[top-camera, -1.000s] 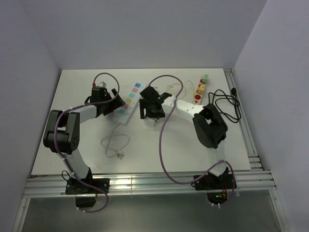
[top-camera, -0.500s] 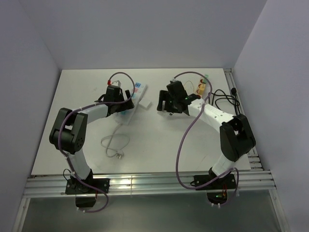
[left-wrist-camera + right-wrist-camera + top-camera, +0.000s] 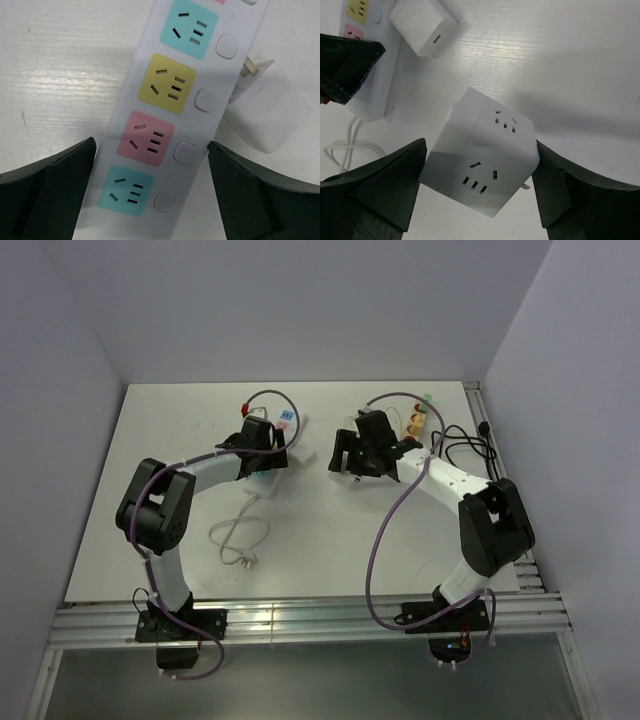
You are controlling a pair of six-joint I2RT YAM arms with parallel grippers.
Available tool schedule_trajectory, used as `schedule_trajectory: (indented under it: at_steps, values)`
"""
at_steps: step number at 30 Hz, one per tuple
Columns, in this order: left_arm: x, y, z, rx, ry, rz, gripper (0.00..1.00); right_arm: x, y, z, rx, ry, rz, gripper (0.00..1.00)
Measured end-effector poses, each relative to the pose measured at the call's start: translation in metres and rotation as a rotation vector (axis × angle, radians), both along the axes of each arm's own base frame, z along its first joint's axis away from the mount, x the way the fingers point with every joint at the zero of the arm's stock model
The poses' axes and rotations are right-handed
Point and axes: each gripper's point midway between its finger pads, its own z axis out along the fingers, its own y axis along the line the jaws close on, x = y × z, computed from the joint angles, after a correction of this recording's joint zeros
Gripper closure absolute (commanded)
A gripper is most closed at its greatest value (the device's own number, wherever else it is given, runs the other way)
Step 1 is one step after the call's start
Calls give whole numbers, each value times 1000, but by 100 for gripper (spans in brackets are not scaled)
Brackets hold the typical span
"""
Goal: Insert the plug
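A white power strip (image 3: 170,95) with teal, yellow and pink sockets lies on the table, also seen in the top view (image 3: 270,475). My left gripper (image 3: 151,145) straddles it, with both fingers against its long edges. A small white charger (image 3: 265,117) lies just right of the strip, also in the right wrist view (image 3: 422,27). My right gripper (image 3: 480,150) is shut on a white cube plug adapter (image 3: 485,155) and holds it tilted above the table, right of the strip (image 3: 365,55). In the top view the right gripper (image 3: 345,455) is a short way from the left gripper (image 3: 262,452).
A white cable coil (image 3: 238,535) lies in front of the strip. At the back right a second strip with round coloured sockets (image 3: 415,425) lies beside a looped black cable (image 3: 465,455). Walls close the table on three sides.
My right gripper has carried the cube adapter right and back, away from the strip. My left gripper has slid right along the table onto the strip.
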Motion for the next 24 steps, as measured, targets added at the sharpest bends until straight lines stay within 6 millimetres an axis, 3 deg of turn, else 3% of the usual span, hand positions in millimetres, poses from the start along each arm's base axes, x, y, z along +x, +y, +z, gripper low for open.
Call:
schedule_trajectory:
  at_steps: [3, 8, 14, 18, 24]
  values:
    - [1, -2, 0, -3, 0, -3, 1, 0, -3, 0, 8, -4, -2, 62]
    - [3, -5, 0, -12, 2, -9, 11, -1, -5, -2, 25, -3, 5, 62]
    - [-2, -12, -1, -43, -5, -12, 13, 0, -5, -5, 42, -10, 8, 63]
    - [-22, -22, -2, -59, 2, -31, 13, 1, -4, -8, 55, -21, 13, 63]
    - [-76, -51, -5, -87, 23, -99, 7, -3, -6, -17, 52, -13, 14, 64]
